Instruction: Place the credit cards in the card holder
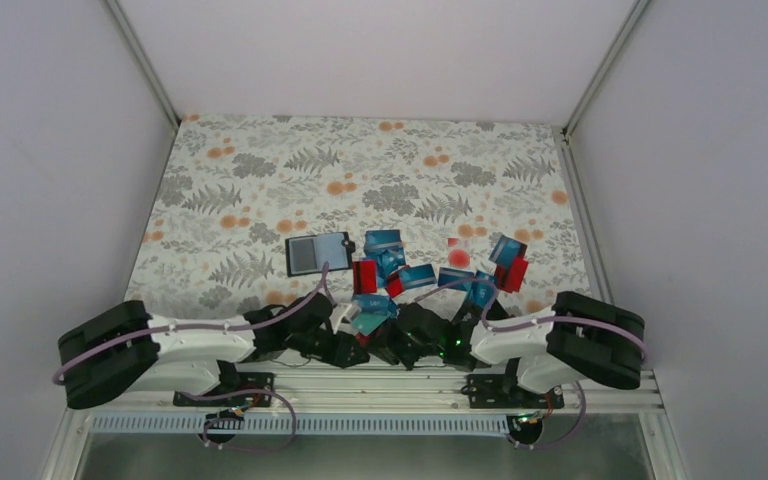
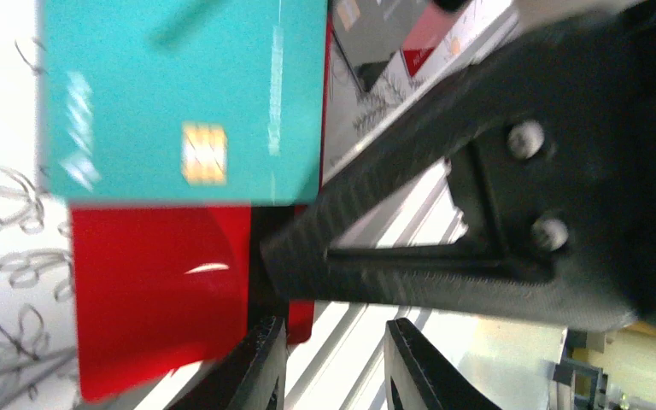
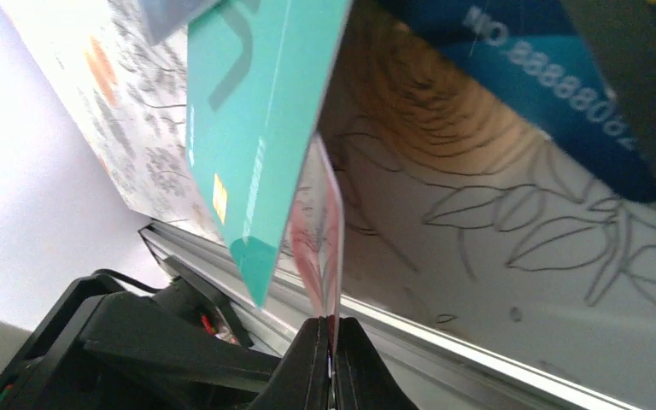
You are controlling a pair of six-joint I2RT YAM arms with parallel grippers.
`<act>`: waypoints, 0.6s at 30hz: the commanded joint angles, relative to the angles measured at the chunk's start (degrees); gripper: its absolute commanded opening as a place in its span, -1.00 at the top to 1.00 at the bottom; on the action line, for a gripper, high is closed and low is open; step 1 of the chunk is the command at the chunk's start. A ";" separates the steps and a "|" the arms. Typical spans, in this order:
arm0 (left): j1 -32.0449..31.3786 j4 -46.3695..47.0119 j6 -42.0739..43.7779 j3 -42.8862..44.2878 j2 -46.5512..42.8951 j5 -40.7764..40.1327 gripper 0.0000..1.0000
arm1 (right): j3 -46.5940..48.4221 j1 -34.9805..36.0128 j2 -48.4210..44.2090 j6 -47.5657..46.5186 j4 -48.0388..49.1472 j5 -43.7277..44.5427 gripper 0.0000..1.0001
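Right wrist view shows the right gripper [image 3: 331,359] pinching a red card [image 3: 323,256] edgewise, nearside of the card holder [image 1: 315,253], left gripper [image 2: 333,342] spread; best lift clear of the teal card [image 3: 256,128], then slide flat into a slot.

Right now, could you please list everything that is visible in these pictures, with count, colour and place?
card holder: one, black, grey-blue inside showing, on the cloth left of the cards.
blue cards: several, scattered mid-table; exact count unclear.
loose red cards: at least three, among the blue ones.
teal card: one, near edge, overlapping the held red card.
held red card: one, near edge, between the right gripper's fingers.
table: one, floral cloth, white, grey and orange.
left gripper: black, open, beside those two cards.
right gripper: black, shut on the held red card.
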 commanded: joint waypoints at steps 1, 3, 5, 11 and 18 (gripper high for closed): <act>-0.46 -16.70 2.13 6.97 -6.55 -7.47 0.40 | 1.28 -0.80 -3.70 -1.33 -7.40 4.31 0.92; -0.26 -24.38 3.45 10.49 -9.91 -12.53 0.38 | 2.50 -1.06 -6.47 -3.11 -13.10 4.71 0.92; 0.60 -30.70 4.87 13.90 -12.86 -16.58 0.32 | 3.80 -1.36 -10.63 -4.67 -20.10 6.40 0.92; 5.95 -37.93 9.59 19.32 -16.99 -22.17 0.24 | 5.07 -5.57 -27.01 -10.08 -36.53 12.48 0.93; 14.17 -39.58 17.25 25.42 -17.02 -22.60 0.16 | 13.22 -21.15 -33.72 -34.78 -39.26 5.82 0.94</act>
